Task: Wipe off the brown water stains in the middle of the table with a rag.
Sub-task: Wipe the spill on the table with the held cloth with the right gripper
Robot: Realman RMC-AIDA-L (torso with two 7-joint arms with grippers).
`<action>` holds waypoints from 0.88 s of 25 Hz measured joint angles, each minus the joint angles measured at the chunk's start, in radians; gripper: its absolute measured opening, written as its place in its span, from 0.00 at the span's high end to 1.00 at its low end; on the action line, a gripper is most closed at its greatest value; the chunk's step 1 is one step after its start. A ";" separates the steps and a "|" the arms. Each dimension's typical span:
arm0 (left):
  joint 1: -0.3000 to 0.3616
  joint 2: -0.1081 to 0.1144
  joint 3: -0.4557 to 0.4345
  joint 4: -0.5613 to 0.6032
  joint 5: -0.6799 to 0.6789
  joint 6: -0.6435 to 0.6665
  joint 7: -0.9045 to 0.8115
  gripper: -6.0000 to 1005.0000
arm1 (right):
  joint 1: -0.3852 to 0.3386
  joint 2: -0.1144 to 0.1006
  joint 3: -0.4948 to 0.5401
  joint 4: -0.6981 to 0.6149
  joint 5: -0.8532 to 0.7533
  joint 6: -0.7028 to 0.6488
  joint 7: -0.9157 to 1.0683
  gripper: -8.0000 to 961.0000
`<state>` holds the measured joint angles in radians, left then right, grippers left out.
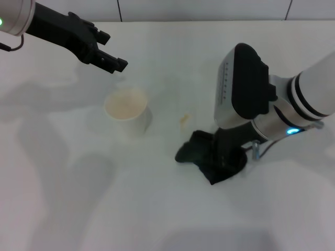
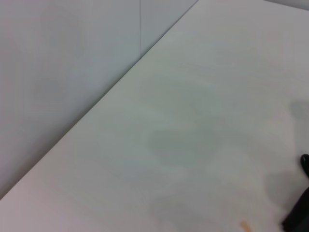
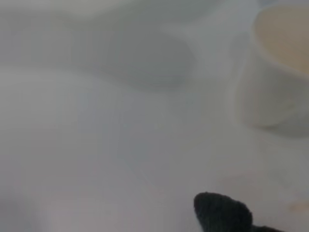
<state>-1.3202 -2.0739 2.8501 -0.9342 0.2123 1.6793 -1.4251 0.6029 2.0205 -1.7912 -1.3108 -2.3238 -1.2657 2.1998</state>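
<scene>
The right gripper (image 1: 226, 157) is down at the counter (image 1: 78, 209), buried in the rag (image 1: 209, 157). Whether it is clamped on the cloth cannot be determined, because the fingers are hidden by the wrist and the folds. The rag lies bunched on the counter, near the brown water stains (image 1: 184, 120) but apart from them — the blotch sits just beyond the cloth's far edge, between the rag and the white paper cup (image 1: 127, 111).

The left gripper (image 1: 104, 55) hangs parked above the far left of the counter, its fingers set apart and holding nothing.

Hazards from this position:
- The cup stands close to the stain. A wipe stroke that overshoots could strike and topple it.
- If the hold on the bundled cloth is loose, the rag may slip or drag unevenly — leaving part of the blotch smeared rather than lifted.
</scene>
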 joint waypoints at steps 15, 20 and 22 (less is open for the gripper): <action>-0.001 0.000 0.000 0.000 0.005 -0.011 0.000 0.13 | -0.006 0.002 -0.208 0.066 -0.015 0.430 -0.018 0.86; -0.001 0.000 0.000 0.000 0.012 -0.014 0.000 0.13 | 0.013 0.001 -0.250 0.055 -0.037 0.357 -0.039 0.85; -0.001 0.000 0.000 0.000 0.012 -0.014 0.000 0.13 | 0.015 0.002 -0.245 0.052 -0.060 0.338 -0.033 0.85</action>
<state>-1.3207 -2.0739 2.8501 -0.9342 0.2247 1.6657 -1.4252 0.6178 2.0222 -2.0359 -1.2586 -2.3835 -0.9273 2.1666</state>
